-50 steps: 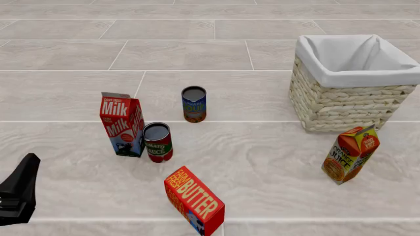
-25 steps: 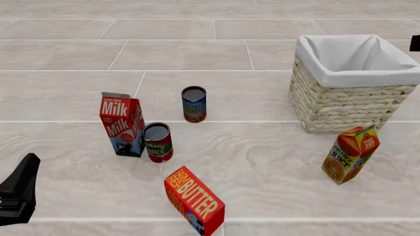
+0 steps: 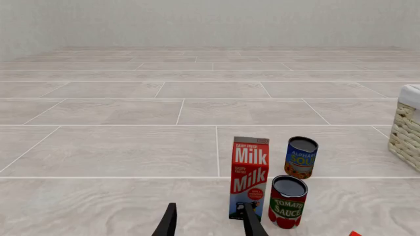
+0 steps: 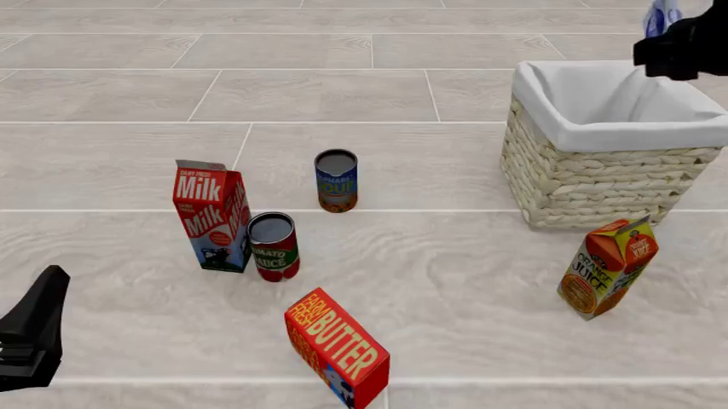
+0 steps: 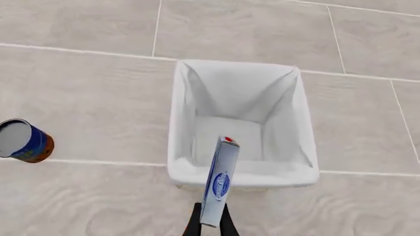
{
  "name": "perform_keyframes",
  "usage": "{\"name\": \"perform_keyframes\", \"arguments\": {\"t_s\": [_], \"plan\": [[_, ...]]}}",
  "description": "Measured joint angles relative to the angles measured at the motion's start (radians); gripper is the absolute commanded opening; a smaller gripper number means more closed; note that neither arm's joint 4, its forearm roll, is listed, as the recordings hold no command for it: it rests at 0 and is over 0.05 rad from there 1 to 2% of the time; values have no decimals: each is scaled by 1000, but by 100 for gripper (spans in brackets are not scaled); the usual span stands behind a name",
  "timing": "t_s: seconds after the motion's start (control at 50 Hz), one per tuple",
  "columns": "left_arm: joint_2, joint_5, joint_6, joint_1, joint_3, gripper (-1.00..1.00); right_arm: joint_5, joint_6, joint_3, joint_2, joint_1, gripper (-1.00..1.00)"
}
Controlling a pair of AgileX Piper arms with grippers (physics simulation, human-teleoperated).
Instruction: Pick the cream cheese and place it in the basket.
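Observation:
The cream cheese [image 5: 220, 182] is a thin silver-white box with a blue round logo, held on edge by my shut right gripper [image 5: 210, 225]. It hangs above the near rim of the basket [image 5: 178, 118], whose white-lined inside lies open below. In the front view the right gripper [image 4: 667, 38] sits high at the top right over the basket [image 4: 592, 175], with a bit of the cream cheese [image 4: 657, 17] showing. My left gripper [image 4: 43, 317] rests low at the front left, and the left wrist view shows it [image 3: 210, 223] open with nothing in it.
A milk carton [image 4: 214, 215], a tomato sauce can [image 4: 274, 245] and a soup can [image 4: 336, 180] stand left of centre. A red-orange butter box [image 4: 338, 345] lies at the front. An orange juice carton [image 4: 609, 266] leans in front of the basket.
My right gripper has come into the front view from the right edge and moved left over the basket, carrying the cream cheese. The left arm has stayed still.

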Motion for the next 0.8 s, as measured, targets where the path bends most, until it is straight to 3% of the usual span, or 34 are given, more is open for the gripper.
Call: {"name": "perform_keyframes", "arguments": {"t_s": [0.58,0.8], "plan": [[0,0,0,0,0,100,152,-46,-260,262,-6,-100],[0,0,0,0,0,100,226,-65,-407,357,-10,-100]]}}
